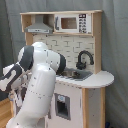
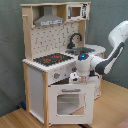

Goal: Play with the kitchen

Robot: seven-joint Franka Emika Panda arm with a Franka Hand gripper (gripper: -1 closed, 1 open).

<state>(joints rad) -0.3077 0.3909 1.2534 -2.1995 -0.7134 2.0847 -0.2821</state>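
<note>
White and pale wood, the kitchen (image 2: 55,75) stands against a grey curtain (image 1: 112,60), its oven door (image 2: 69,102) facing the second exterior view. My gripper (image 2: 76,76) reaches down behind the top of that partly open door; whether my fingers are apart or together, I cannot tell.
</note>
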